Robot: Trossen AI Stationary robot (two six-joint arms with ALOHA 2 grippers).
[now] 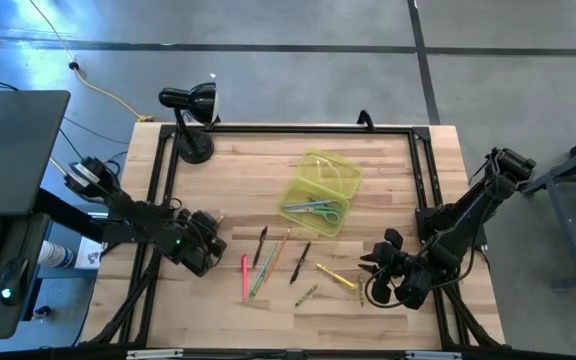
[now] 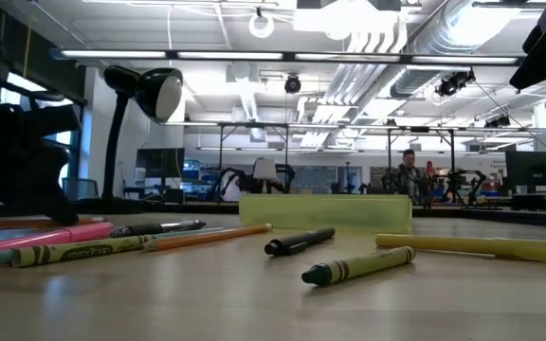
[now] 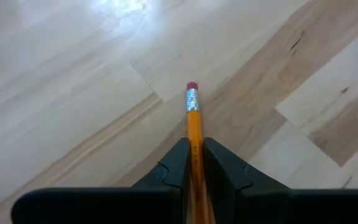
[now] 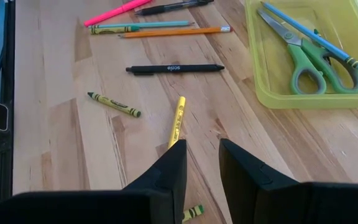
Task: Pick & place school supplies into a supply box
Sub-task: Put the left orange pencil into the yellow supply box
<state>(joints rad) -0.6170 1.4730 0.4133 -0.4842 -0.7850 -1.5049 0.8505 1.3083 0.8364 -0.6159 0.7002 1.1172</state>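
Nearest the counter's (image 1: 388, 170) front edge, the right gripper (image 4: 202, 163) hangs well above the wood at the right side, its fingers (image 4: 166, 168) narrowly parted and holding nothing. A yellow highlighter (image 4: 176, 121) lies directly ahead of the fingertips, and a short green crayon bit (image 4: 193, 213) sits beneath them. A dark green crayon (image 4: 114, 104) rests beside the highlighter; its label cannot be read.

The left gripper (image 3: 195, 163) is at the left side of the counter, its fingers (image 3: 178, 163) closed on an orange pencil (image 3: 193, 124), whose metal ferrule and pink eraser project forward above bare wood.

Farther in, a black pen (image 4: 174, 68) lies apart from the others, printed in white with a word that looks like "scale", though this is not certain. Beyond it lie an orange pencil with a white tip (image 4: 174, 32), a teal crayon (image 4: 142, 26), a pink highlighter (image 4: 118, 12) and another black pen (image 4: 173, 6), close together in a loose row.

The supply box (image 1: 320, 192), translucent yellow-green, stands open near the counter's centre, well apart from both grippers. It contains green-handled scissors (image 4: 308, 59) and a blue pencil (image 4: 309, 38) lying across them.

At the far left corner stands a black desk lamp (image 1: 192, 118). In the low view a person (image 2: 408, 172) stands far back in the room.
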